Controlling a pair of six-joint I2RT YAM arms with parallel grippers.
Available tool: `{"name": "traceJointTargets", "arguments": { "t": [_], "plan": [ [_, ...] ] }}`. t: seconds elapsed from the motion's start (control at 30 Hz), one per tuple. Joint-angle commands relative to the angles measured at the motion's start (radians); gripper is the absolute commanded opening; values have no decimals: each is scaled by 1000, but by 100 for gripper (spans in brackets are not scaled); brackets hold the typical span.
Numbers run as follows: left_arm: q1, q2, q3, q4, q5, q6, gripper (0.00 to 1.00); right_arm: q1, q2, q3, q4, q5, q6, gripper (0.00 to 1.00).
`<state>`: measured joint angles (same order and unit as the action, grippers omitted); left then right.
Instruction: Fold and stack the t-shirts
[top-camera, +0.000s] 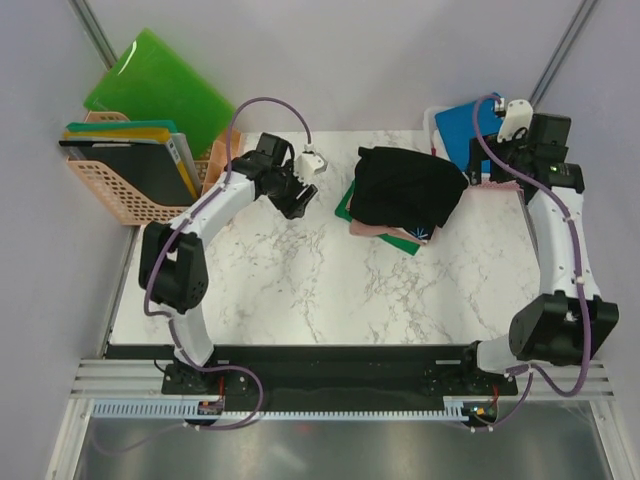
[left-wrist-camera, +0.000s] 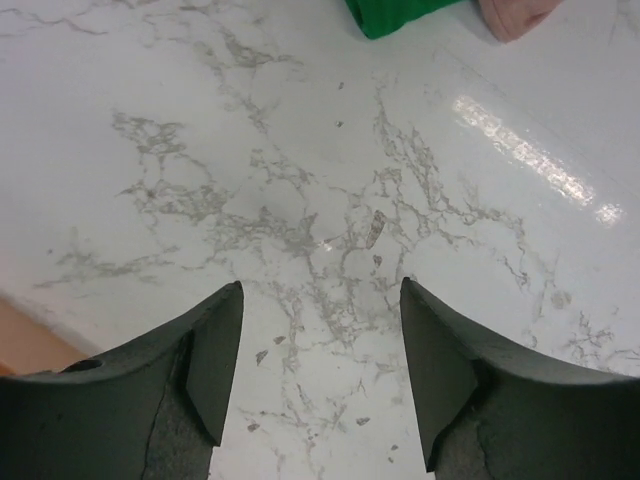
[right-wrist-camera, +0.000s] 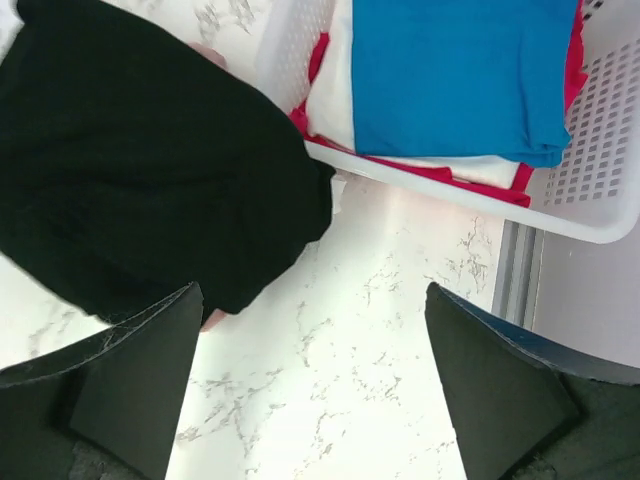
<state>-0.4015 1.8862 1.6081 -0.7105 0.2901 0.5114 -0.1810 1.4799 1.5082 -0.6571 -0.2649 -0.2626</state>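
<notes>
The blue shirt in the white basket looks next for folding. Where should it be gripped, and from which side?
Likely the edge of the blue shirt nearest the open right claw, approached from above: it lies flat atop the pile in the white basket, that edge bare above the rim.

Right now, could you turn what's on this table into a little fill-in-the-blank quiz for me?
1. On the marble table, the topmost folded t-shirt is coloured ___.
2. In the white basket, the uppermost t-shirt is coloured ___.
3. The left hand and the right hand both stand ___, with nothing between their fingers.

Missing words: black; blue; open.
</notes>
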Motion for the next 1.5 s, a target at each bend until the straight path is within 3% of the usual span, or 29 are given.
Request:
{"name": "traceJointTargets", "arguments": {
  "t": [0.0,0.07,0.33,0.4,0.57,0.77,0.93,1.13,1.47],
  "plan": [
    [0,-212,-149,242,-177,-19,71,-2,-102,-69,2,-48,63,98],
    [6,-278,-214,310,-225,-53,84,24,-99,-65,-13,-154,106,98],
    [61,-400,-295,256,-284,-77,91,279,117,35,2,-43,138,98],
    [66,-468,-330,256,-286,-83,100,305,204,95,7,-36,164,98],
    [90,-591,-428,260,-318,-68,100,345,365,274,7,36,187,98],
    [122,-673,-513,241,-322,-40,100,363,439,388,-1,121,229,98],
    [131,-673,-544,241,-313,-45,100,391,456,339,-7,156,218,98],
    [138,-645,-553,249,-293,-66,100,410,392,94,85,177,192,98],
    [138,-595,-565,252,-236,-79,100,413,583,33,79,142,210,98]
  ]
}}
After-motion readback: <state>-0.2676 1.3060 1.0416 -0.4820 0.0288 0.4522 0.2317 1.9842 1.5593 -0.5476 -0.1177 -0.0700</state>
